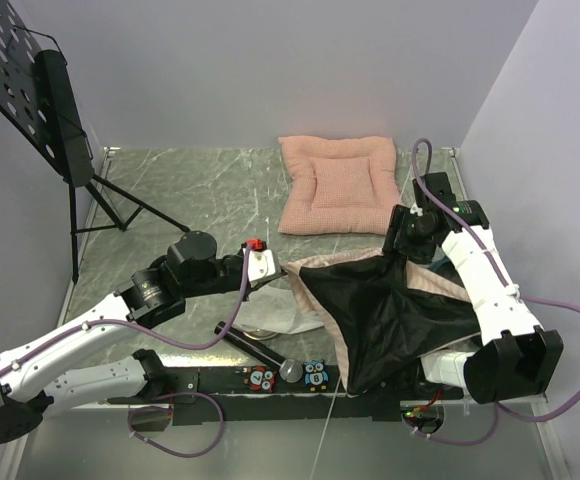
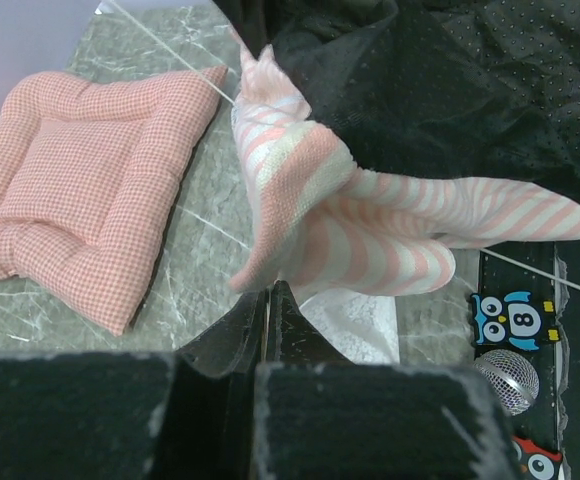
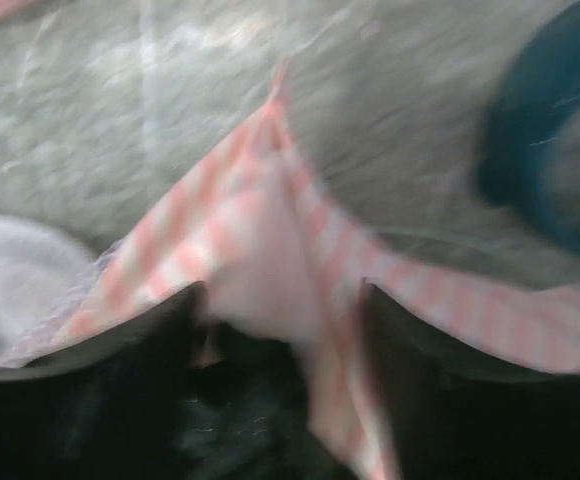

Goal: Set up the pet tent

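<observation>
The pet tent (image 1: pixel 380 310) lies crumpled between the arms with its black floor facing up and pink-striped edges showing around it. White mesh (image 1: pixel 270 312) spills out on its left. My left gripper (image 1: pixel 275 265) is at the tent's left corner. In the left wrist view it (image 2: pixel 268 290) is shut, pinching a fold of the striped fabric (image 2: pixel 350 235). My right gripper (image 1: pixel 406 245) hangs over the tent's far right corner. The right wrist view is blurred. There the right gripper (image 3: pixel 280 300) stands with its jaws apart, and striped fabric (image 3: pixel 260 230) bunches between them.
A checked pink quilted cushion (image 1: pixel 338 185) lies at the back of the marbled table (image 1: pixel 210 190). A black music stand (image 1: pixel 40 95) occupies the back left corner. Owl stickers (image 1: pixel 315 375) mark the near rail. A thin white pole (image 2: pixel 530 268) runs past the fabric.
</observation>
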`<state>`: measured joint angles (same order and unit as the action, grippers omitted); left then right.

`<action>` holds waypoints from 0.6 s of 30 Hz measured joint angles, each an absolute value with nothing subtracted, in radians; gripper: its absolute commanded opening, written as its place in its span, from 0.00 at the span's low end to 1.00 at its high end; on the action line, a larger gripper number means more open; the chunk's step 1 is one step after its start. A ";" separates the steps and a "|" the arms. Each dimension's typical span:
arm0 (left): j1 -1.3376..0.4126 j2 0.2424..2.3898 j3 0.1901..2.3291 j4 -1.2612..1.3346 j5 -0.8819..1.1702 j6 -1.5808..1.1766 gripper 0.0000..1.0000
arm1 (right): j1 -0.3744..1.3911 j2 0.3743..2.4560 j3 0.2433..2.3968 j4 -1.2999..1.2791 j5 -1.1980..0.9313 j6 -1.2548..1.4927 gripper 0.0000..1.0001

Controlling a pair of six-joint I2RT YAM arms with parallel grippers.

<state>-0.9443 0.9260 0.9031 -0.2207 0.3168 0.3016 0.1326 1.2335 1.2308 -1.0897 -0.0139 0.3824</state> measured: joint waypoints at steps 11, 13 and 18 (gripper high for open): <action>-0.944 0.921 0.905 -0.233 0.294 0.295 0.54 | 0.086 1.367 1.545 -0.977 -0.389 0.352 0.00; -0.944 0.921 0.916 -0.242 0.271 0.297 0.80 | 0.085 1.393 1.659 -0.913 -0.458 0.343 0.00; -0.914 0.916 1.002 -0.258 0.235 0.300 1.00 | 0.085 1.403 1.797 -0.673 -0.654 0.344 0.00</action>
<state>-0.9142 0.9165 1.0019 -0.2577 0.2352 0.3000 0.0853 1.4029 1.7966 -0.6735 -0.6537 0.3435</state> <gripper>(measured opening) 0.944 0.089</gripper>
